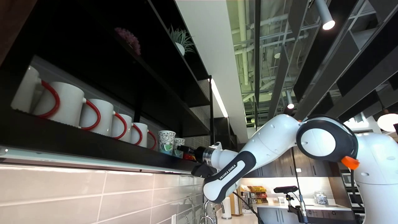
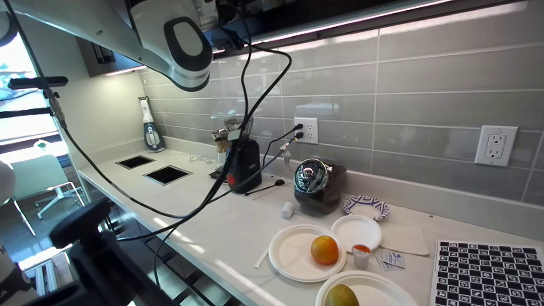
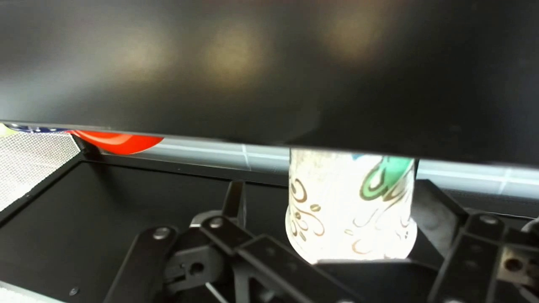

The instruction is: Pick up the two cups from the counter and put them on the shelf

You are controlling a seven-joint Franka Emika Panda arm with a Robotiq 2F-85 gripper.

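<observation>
Along the shelf (image 1: 77, 143), five white mugs (image 1: 98, 119) in a row, red handles all facing the same way. Past them the near cup (image 1: 166, 137) and the far cup (image 1: 179, 143), both upright: white with dark scrollwork, a green motif, teal toward the foot. Near cup next after the mugs; far cup further along, at the gripper (image 3: 331, 189). Red item (image 1: 188, 156) just beyond, partly covered by the gripper.

Wrist view reads upside down: far cup's rim toward the bottom, base hidden behind the shelf edge. Fingers (image 3: 236, 202) spread wide, far cup showing between them. Plain gap on the left in that view; on the right the finger is just beside the cup, contact hard to tell.

White arm (image 1: 267, 143) in both exterior views, its forward end up at shelf height. Light strip (image 1: 37, 156) pale along the shelf's underside.

Below, in an exterior view, the counter (image 2: 212, 229): orange (image 2: 324, 250) on a white plate (image 2: 289, 259), greenish fruit (image 2: 342, 295) on another, small tub (image 2: 361, 259) with red-orange contents near both. Dark jar (image 2: 321, 189), shiny lid facing outward at a slant. Grinder (image 2: 251, 157) near the tiled wall (image 2: 331, 97). Checkered board (image 2: 488, 272) flat at the right.
</observation>
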